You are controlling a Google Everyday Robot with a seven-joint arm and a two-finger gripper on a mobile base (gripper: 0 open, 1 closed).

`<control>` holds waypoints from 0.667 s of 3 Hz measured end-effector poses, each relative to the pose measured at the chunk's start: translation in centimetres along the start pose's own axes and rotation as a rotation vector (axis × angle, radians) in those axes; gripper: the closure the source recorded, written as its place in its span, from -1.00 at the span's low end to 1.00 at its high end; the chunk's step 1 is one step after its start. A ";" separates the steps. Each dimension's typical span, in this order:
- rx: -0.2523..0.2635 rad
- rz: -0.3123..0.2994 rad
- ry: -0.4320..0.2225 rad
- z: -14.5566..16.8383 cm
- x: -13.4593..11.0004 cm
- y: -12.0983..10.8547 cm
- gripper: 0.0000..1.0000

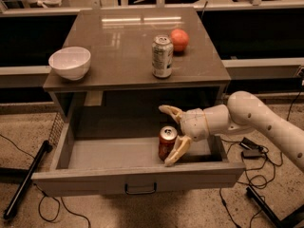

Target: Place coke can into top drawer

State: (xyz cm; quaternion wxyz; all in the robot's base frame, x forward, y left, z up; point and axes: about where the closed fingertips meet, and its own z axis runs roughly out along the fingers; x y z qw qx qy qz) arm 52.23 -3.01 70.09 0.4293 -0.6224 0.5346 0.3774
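Observation:
The coke can (pixel 166 142) is small and red with a silver top. It stands upright inside the open top drawer (pixel 85 180), right of the middle and near the front panel. The drawer's dark handle (pixel 140 189) sits at the centre of the front. My gripper (pixel 169 134) reaches in from the right on a white arm. It is open, with one finger (pixel 169 111) above and behind the can and the other finger (pixel 175 152) low at the can's right side. The can stands free between the spread fingers.
On the cabinet top (pixel 118 46) stand a white bowl (pixel 70 62) at the left, a taller silver-white can (pixel 162 56) and an orange-red fruit (pixel 179 40) at the right. Cables (pixel 251 151) and a black pole (pixel 23 184) lie on the floor.

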 end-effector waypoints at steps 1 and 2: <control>0.015 -0.071 -0.023 -1.5 -4.3 0.5 -1.00; 0.066 -0.088 -0.021 -3.6 -8.7 1.1 -1.00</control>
